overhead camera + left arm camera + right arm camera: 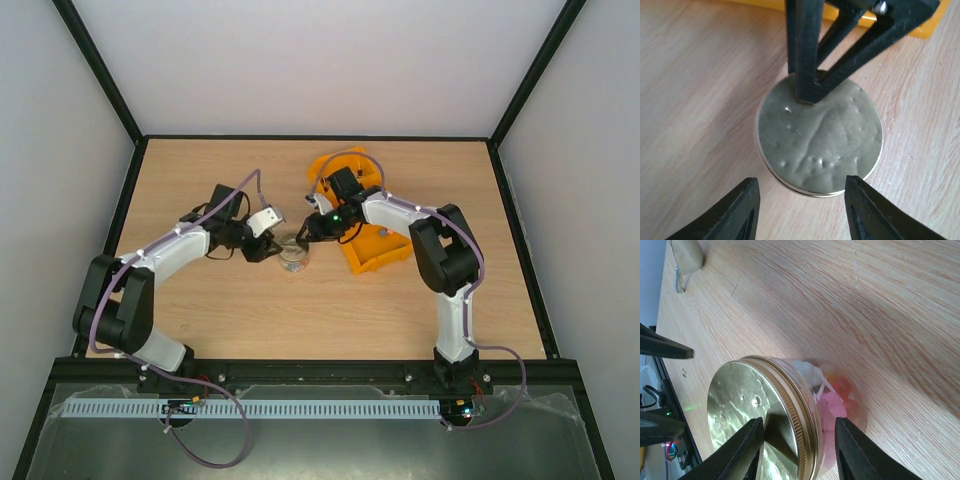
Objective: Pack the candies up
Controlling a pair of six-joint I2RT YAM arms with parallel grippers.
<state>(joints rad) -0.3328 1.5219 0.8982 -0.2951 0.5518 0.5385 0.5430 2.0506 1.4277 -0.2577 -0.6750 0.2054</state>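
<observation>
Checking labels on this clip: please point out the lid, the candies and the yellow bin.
lid point(740, 395), right wrist view, on its flat gold top.
candies point(831, 407), right wrist view, on a pink piece.
yellow bin point(376, 254), top view, on its near end.

The gap between the left jaws is free. Just ahead of their tips stands the jar point(840, 400) with its gold lid point(820, 145), blocking a straight path forward. The right jaws reach down over the far part of the lid and bar the way from above. To the left of the left jaws the bench point(695, 100) lies bare. The right jaws straddle the lid's rim, so no room is left between them. Beyond the jar the wood is open. Behind the right jaws the yellow bin point(375, 250) closes that side.
</observation>
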